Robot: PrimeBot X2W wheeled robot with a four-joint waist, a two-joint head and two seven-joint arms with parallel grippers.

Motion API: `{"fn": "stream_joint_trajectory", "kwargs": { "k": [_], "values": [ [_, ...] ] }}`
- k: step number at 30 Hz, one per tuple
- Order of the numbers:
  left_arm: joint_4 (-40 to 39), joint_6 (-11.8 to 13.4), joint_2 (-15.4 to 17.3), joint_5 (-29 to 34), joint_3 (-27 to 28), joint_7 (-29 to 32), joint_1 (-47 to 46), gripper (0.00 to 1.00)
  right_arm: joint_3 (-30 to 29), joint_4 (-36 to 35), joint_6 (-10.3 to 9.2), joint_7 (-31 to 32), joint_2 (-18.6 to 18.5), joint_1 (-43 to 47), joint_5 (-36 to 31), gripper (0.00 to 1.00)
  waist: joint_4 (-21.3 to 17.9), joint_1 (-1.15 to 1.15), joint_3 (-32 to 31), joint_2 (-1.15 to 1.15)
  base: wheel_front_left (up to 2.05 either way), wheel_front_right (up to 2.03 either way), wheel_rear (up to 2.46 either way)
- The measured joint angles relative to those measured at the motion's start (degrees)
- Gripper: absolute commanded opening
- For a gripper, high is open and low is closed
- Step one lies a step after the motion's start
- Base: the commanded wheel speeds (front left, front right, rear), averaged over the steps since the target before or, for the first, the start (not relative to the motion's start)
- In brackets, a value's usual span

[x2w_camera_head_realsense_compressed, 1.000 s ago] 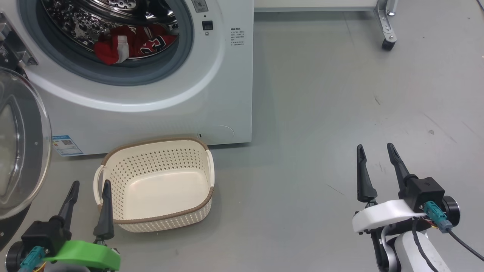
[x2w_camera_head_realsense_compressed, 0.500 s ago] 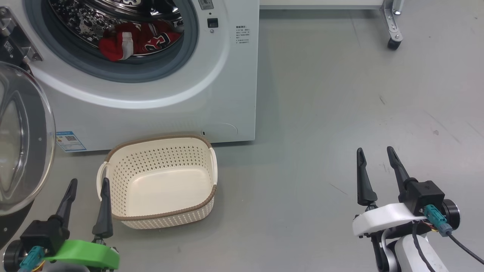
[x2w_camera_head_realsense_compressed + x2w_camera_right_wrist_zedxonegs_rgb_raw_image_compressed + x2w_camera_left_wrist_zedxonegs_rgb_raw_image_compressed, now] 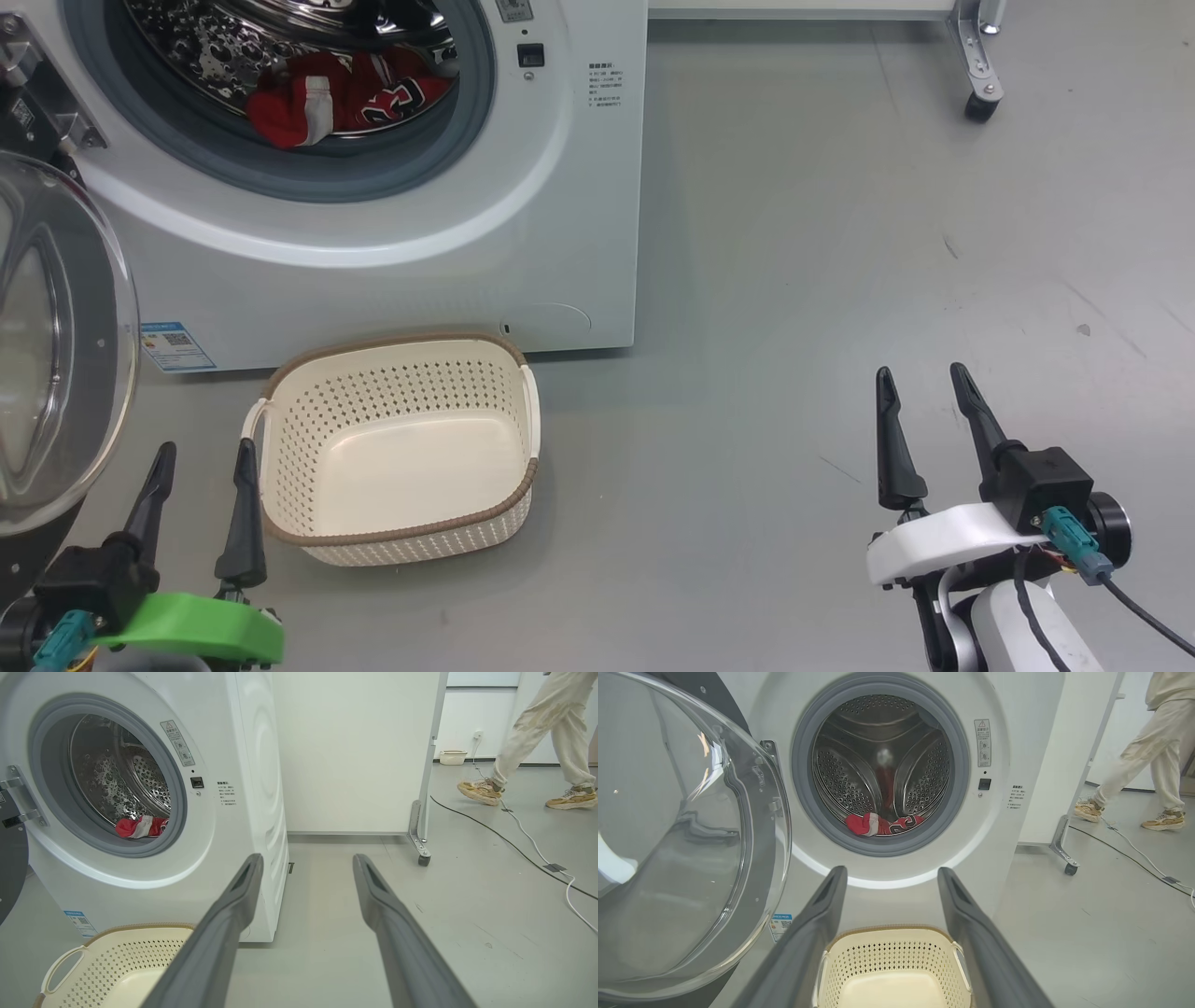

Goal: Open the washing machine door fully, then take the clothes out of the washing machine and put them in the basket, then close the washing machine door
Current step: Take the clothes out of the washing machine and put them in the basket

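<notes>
The white washing machine (image 3: 392, 271) (image 3: 1017, 728) (image 3: 252, 765) stands ahead with its round door (image 3: 56, 345) (image 3: 686, 826) swung out to the left. Red clothes (image 3: 341, 93) (image 3: 880, 824) (image 3: 140, 827) lie at the bottom of the steel drum. The cream basket (image 3: 397, 448) (image 3: 892, 961) (image 3: 112, 961) sits empty on the floor before the machine. My left gripper (image 3: 204, 455) (image 3: 892, 877) hovers open beside the basket's left handle. My right gripper (image 3: 922, 378) (image 3: 308, 863) is open over bare floor, well to the right.
A white partition on a castor leg (image 3: 980, 79) (image 3: 420, 835) stands behind the machine to the right. A person's legs (image 3: 537, 732) (image 3: 1148, 765) walk past at the far right, near cables (image 3: 523, 835) trailing on the grey floor.
The head camera has shifted, so the machine and basket sit slightly further right in the picture. My left gripper shows a little lower and further left. Both grippers stay open.
</notes>
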Motion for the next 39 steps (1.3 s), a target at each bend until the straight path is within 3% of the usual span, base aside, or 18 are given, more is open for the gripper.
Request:
{"fn": "stream_joint_trajectory", "kwargs": {
  "k": [39],
  "values": [
    [-0.16,-0.37,-0.99,0.89,1.14,0.00,0.36,1.00,0.89,0.51,0.08,0.00,0.12,0.02,0.16,1.00,-0.04,0.00,0.55,0.00,1.11,-1.10,-0.01]
  ]
}}
